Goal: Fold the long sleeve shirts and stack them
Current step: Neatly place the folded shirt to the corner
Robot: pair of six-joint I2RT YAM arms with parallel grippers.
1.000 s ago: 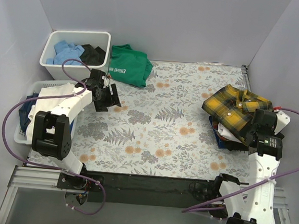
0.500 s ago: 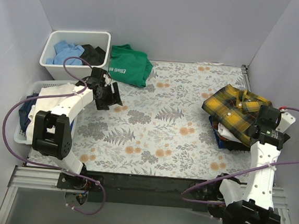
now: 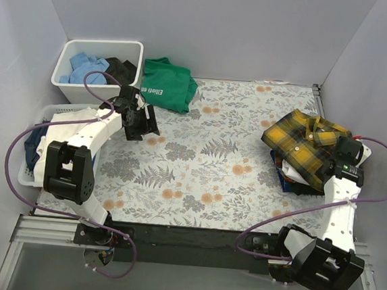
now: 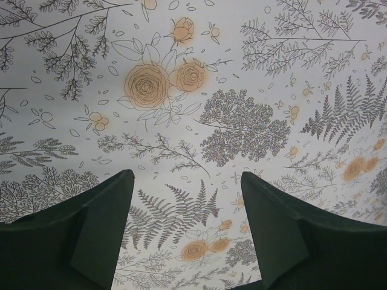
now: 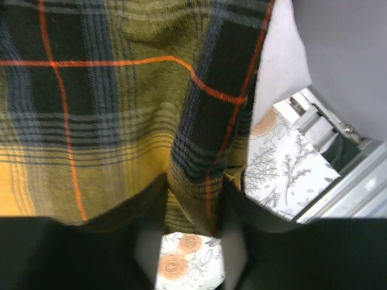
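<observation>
Top external view showed the yellow-and-black plaid shirt (image 3: pixel 302 139) lying folded at the table's (image 3: pixel 204 180) 3 o'clock edge. It lay on top of a small pile where white and dark blue cloth peeked out at its 6 o'clock side; whether that white piece was the other long sleeve shirt could not be told. The right gripper (image 5: pixel 196 184) sat at the pile's 4 o'clock corner, and its wrist camera showed the fingers (image 5: pixel 260 223) pinching a hanging fold of the plaid between them. The grip was probably meant to adjust the folded shirt on top of the pile. The left gripper (image 3: pixel 141 121) hovered over bare floral tabletop at about 10 o'clock with its fingers spread and nothing between them. It was likely parked there to leave the middle free and to be ready for the shirt's other edge. A green T-shirt (image 3: pixel 168 82) lay at 11 o'clock, beside a white bin (image 3: pixel 104 43) holding blue and black clothes. A laundry basket (image 3: pixel 25 167) at 9 o'clock held white cloth. By count there were two arms, two containers, one plaid shirt, one green T-shirt and one folded stack.
</observation>
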